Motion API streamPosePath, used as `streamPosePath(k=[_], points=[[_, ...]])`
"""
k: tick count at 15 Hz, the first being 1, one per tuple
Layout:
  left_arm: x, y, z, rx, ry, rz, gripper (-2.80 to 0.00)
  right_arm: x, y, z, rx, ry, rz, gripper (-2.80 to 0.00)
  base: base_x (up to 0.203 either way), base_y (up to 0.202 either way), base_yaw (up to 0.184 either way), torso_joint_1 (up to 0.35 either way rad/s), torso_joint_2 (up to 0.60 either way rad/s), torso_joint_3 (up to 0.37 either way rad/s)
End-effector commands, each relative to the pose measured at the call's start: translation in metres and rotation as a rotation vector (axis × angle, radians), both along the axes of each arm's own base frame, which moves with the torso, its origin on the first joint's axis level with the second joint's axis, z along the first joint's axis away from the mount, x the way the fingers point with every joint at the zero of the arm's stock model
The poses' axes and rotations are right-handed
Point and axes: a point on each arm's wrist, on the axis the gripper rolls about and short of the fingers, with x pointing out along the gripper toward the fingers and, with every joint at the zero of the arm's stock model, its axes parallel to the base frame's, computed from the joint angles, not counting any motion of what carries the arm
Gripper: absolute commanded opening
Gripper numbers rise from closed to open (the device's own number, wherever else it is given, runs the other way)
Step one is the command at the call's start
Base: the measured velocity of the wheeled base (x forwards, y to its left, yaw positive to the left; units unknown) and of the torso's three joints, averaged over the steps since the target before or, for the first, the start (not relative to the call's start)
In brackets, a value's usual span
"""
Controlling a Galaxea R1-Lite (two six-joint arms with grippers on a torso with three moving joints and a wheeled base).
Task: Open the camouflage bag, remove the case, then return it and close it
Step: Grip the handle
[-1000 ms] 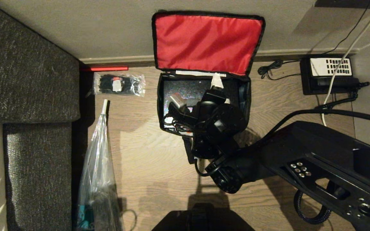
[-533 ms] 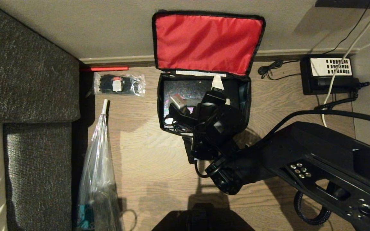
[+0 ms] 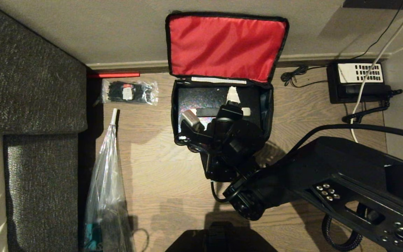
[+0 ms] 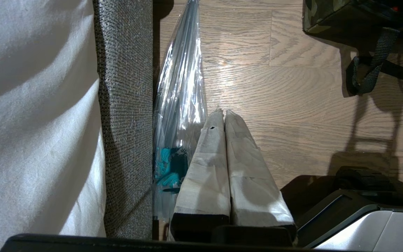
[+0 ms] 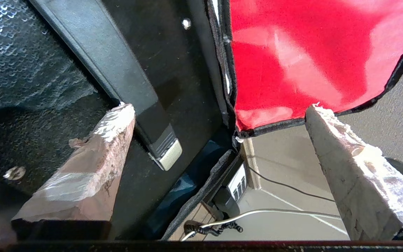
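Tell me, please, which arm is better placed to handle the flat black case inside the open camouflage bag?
Right: the right gripper hangs open over the flat black case in the red-lined camouflage bag. The left gripper sits shut beside the sofa.

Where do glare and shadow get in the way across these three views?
Head view: dim and warm, the right arm's shadow falls on the floor and speckled sheen covers the case. Right wrist view: bright patches wash out the red lining of the camouflage bag. Left wrist view: glare streaks the clear plastic bag and floor.
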Motion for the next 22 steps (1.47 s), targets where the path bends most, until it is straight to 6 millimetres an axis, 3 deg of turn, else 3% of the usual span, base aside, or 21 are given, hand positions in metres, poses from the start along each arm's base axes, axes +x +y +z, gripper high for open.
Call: streamPosePath(k=[1,10,16,22], points=[[0.0,0.0,-0.001,-0.001,0.003,0.0,-2.8,-0.001,-0.001,-0.001,-0.006,0.003,-0.007,0.0,0.0,0.0,0.0,0.0,0.0,0.0],[0.0,0.0,-0.001,-0.008,0.001,0.0,-2.8,-0.002,0.0,0.0,-0.003,0.001,-0.004,0.0,0.0,0.0,0.0,0.001,0.0,0.003],[0.0,0.0,-0.001,-0.002,0.001,0.0,-2.8,-0.002,0.0,0.0,-0.004,0.003,-0.005,0.0,0.0,0.0,0.0,0.002,0.0,0.172],[0.0,0.0,-0.001,-0.002,0.001,0.0,-2.8,0.004,0.005,-0.025,-0.026,0.041,-0.017,0.0,0.0,0.0,0.0,0.001,0.0,0.017]])
